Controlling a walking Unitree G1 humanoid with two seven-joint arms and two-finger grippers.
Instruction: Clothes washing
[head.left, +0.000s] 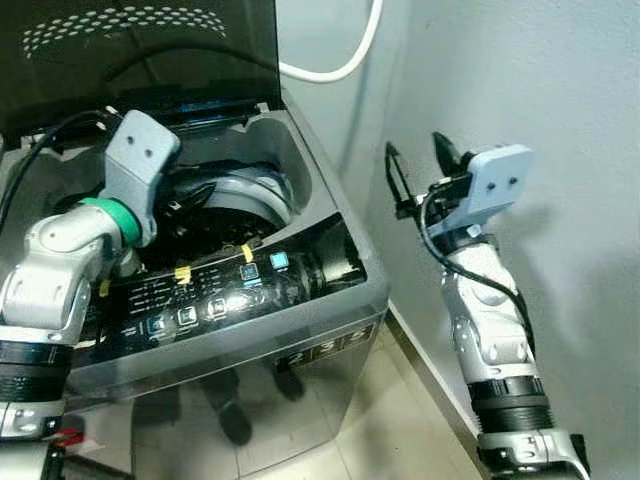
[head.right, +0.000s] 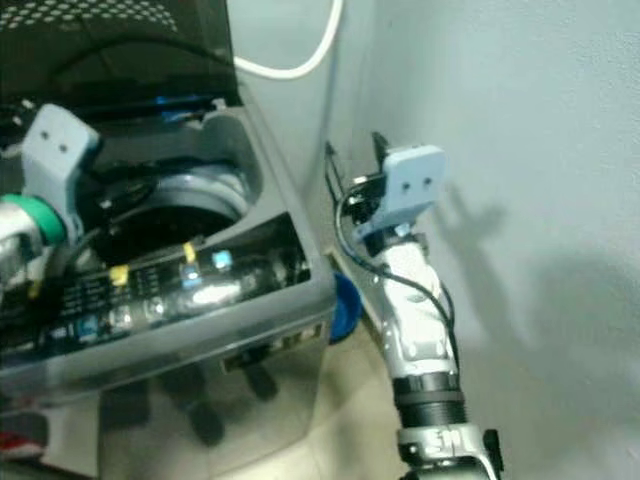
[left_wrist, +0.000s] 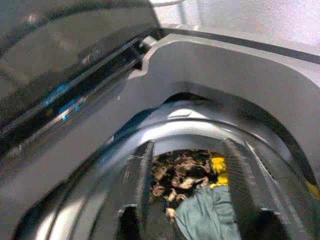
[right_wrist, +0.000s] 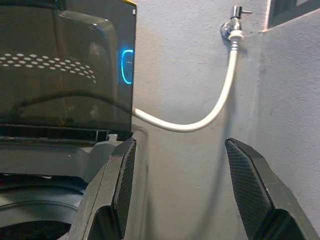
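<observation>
A grey top-loading washing machine (head.left: 325, 215) stands with its dark lid (head.left: 150, 60) raised. My left arm reaches over the lit control panel (head.left: 200, 295) into the drum (head.left: 235, 195). In the left wrist view my left gripper (left_wrist: 187, 145) hangs open above the drum's mouth. Below it lie clothes: a brown patterned piece (left_wrist: 180, 172), a yellow one (left_wrist: 217, 167) and a grey-green one (left_wrist: 207, 215). My right gripper (head.left: 413, 145) is held up to the right of the machine, close to the wall. Its fingers (right_wrist: 125, 180) are open and hold nothing.
A white hose (head.left: 340, 65) runs from a wall tap (right_wrist: 234, 25) down behind the machine. The grey wall (head.left: 560, 90) is close on the right. A blue object (head.right: 343, 305) lies on the tiled floor (head.left: 400, 420) between machine and wall.
</observation>
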